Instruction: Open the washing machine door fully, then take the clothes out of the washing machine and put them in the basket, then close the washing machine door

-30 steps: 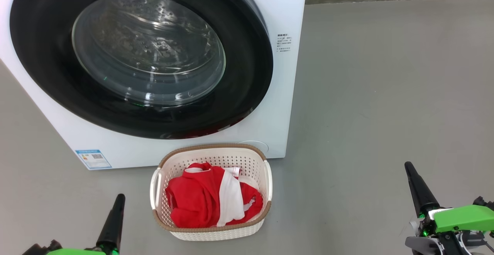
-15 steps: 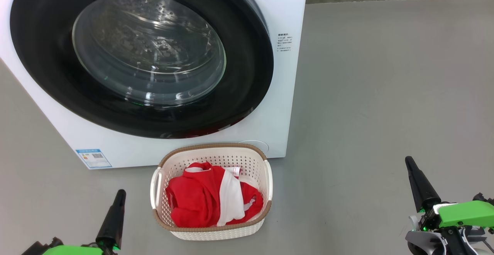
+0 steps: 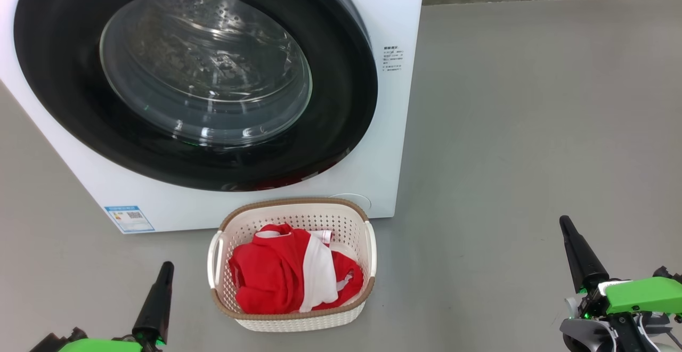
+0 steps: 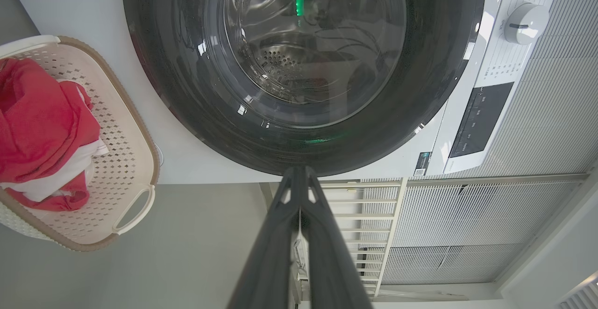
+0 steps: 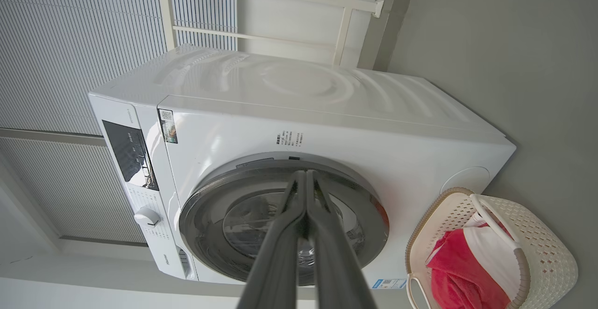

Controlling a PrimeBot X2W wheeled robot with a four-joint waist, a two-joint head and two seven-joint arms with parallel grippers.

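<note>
Large round glass door (image 3: 205, 70) with glossy black rim appears shut on the white boxy front-loader washing machine (image 3: 391, 139), at 12 o'clock. Soft red-and-white fabric clothes (image 3: 277, 280) are heaped in the cream perforated plastic basket (image 3: 290, 204), at 6 o'clock of the door. Left end effector (image 3: 167, 268) at 7, right end effector (image 3: 565, 229) at 4. Both are pinched closed and empty, parked clear of the basket. Task judged complete.

head view looks down from close at the washing machine door (image 3: 213, 166) and basket (image 3: 298, 324); both wrist views, rolled sideways, face the same door and basket.
</note>
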